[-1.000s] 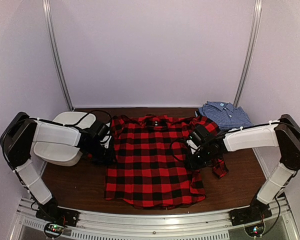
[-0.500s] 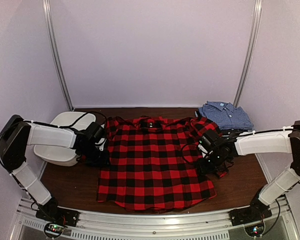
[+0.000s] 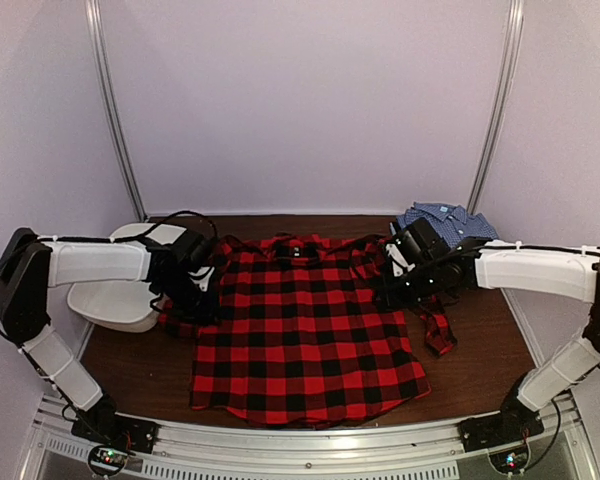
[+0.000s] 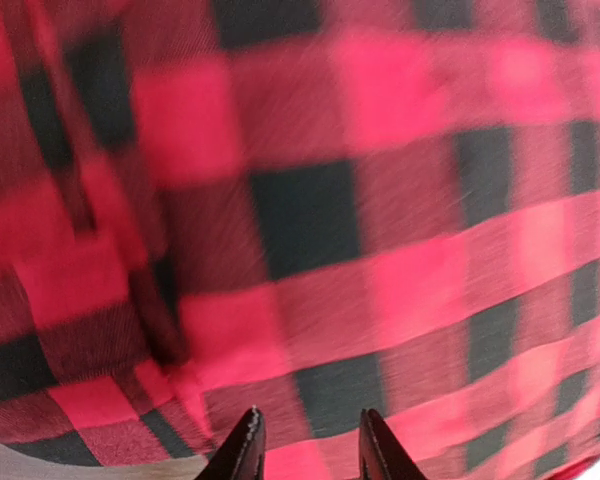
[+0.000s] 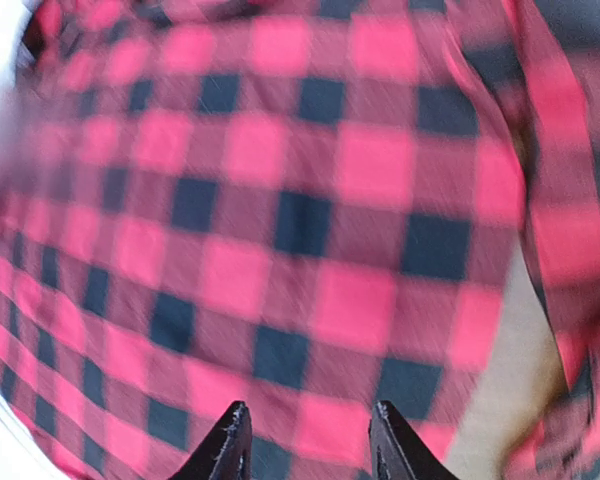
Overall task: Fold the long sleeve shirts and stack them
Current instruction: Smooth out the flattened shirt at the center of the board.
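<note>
Squarely mid-frame on the table [image 3: 140,372] lies the plaid shirt [image 3: 305,335]; left hand [image 3: 194,292] at its upper-left shoulder, right hand [image 3: 394,286] at its upper-right, both open, just above the cloth; the blue shirt [image 3: 452,221] sits upper right.

This is a robotics lab cell rather than a lived-in room. Blank pale wall panels [image 3: 310,100] close off the back and both sides of the overhead view. They are joined by bare metal posts [image 3: 115,110] rising at the upper left and upper right. Along the bottom edge an aluminium rail [image 3: 300,452] carries the bolted bases of two white-and-black robot arms [image 3: 95,262]. Loose black cables [image 3: 183,213] trail over the arms, and small lit circuit boards [image 3: 107,460] sit in the lower corners. On the dark wooden table [image 3: 130,370], amid this hardware, lie a plaid shirt [image 3: 305,320], a blue check shirt [image 3: 450,215] at the upper right and a white tub [image 3: 110,300] at the left.
</note>
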Available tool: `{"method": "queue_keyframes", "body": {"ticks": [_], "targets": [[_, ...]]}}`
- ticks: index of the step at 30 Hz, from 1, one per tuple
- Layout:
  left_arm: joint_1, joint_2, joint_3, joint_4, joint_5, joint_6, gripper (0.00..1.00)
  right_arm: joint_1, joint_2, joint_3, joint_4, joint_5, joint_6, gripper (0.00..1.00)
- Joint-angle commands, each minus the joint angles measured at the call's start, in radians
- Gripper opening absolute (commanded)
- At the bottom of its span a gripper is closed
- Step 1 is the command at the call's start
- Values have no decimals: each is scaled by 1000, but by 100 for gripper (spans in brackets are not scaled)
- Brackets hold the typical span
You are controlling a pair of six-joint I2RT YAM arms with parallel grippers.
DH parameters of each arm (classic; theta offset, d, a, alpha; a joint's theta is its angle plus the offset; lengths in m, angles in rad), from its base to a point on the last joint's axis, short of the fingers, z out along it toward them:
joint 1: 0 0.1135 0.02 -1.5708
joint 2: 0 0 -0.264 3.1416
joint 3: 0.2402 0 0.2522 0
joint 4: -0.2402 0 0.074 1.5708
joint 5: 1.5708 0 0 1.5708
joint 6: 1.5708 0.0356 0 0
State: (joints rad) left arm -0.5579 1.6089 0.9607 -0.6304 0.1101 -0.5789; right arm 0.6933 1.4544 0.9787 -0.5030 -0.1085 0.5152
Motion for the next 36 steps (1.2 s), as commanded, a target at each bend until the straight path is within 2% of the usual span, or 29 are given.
{"method": "queue_keyframes", "body": {"ticks": [1,14,19,23,30,32,36], "targets": [[-8,15,136,-1,16,32,35,-4,129,125,163,-24,-28,41],[-7,396,601,78,60,74,35,-82,654,583,349,-192,-5,35],[-7,465,669,115,86,68,35,-119,745,650,376,-224,28,42],[-7,508,697,120,115,66,34,-135,819,706,401,-261,57,45],[-7,493,653,131,116,63,34,-138,918,774,457,-299,115,45],[-7,479,626,140,116,62,34,-140,949,805,458,-315,124,40],[-7,439,566,166,113,60,34,-150,966,833,498,-317,157,25]]}}
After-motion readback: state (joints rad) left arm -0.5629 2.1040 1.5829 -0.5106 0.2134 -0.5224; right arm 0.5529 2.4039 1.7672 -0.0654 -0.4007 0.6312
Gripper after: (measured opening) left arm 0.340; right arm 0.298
